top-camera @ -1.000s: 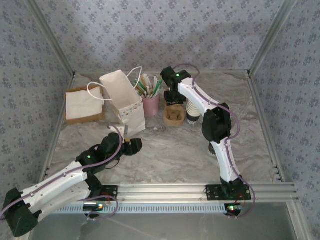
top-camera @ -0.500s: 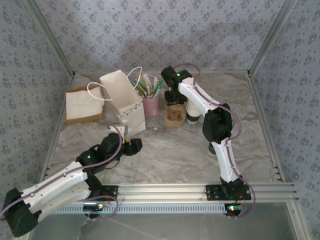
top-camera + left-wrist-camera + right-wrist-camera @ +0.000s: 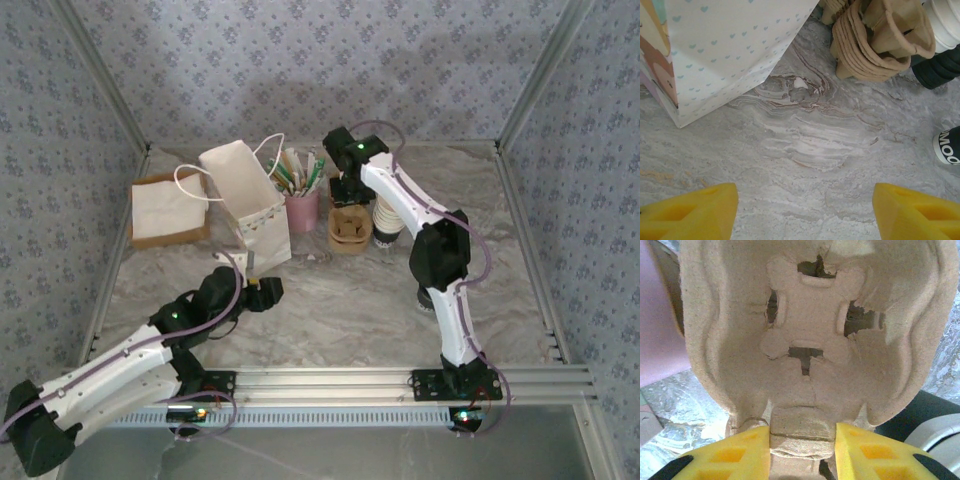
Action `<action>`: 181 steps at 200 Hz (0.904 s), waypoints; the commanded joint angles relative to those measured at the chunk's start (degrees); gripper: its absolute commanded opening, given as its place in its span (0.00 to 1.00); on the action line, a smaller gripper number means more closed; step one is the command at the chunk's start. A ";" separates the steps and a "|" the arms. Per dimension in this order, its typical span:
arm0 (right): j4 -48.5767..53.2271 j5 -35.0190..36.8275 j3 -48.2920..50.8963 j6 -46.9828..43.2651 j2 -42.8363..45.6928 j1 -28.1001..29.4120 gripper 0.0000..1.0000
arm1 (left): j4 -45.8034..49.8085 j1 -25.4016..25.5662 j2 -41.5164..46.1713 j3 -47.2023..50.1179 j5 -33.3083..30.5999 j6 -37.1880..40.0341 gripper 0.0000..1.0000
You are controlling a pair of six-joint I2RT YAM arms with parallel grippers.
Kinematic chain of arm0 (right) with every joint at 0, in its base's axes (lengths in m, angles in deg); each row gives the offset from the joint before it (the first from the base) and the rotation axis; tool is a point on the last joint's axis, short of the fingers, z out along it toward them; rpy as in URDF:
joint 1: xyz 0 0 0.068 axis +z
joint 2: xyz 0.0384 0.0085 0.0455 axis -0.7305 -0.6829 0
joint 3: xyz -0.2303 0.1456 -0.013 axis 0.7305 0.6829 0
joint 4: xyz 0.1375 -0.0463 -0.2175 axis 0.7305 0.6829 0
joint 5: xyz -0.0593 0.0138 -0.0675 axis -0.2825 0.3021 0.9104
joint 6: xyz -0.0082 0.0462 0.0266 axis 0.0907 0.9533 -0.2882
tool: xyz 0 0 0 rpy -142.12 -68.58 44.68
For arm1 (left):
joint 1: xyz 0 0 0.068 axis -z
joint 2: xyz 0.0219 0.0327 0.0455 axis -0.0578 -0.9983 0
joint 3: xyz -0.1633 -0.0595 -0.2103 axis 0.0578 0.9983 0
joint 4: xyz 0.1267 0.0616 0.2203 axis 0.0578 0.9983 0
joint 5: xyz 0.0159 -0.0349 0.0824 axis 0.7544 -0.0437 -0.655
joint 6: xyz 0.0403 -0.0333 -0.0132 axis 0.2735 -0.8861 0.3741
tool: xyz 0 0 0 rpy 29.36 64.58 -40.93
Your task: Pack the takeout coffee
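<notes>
Right arm is stretching far across, right gripper (image 3: 802,442) pinching the pulp carrier's middle; left gripper (image 3: 805,205) is hanging spread wide, low over the table (image 3: 815,150).

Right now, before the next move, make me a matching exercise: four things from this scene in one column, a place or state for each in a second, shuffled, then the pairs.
Things
1. pulp carrier
2. pink holder
3. paper bag
4. left gripper

Places or states
A. open, over bare table
B. standing with its mouth open, left of the holder
C. pinched at its middle by the right gripper
D. between bag and carrier, stuffed with sticks

Pairs: 1-C, 2-D, 3-B, 4-A
</notes>
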 commanded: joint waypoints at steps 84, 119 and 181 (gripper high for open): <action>-2.89 -1.78 8.69 1.37 18.74 2.45 0.38 | 26.04 -0.26 11.58 -18.37 -6.95 1.37 1.00; -4.80 -2.42 14.22 1.56 26.38 3.34 0.38 | 34.91 -0.24 10.11 -28.05 -11.73 3.07 1.00; -8.52 -5.30 25.61 1.65 39.98 4.39 0.38 | 46.30 -2.22 -2.13 -46.33 -19.89 8.26 1.00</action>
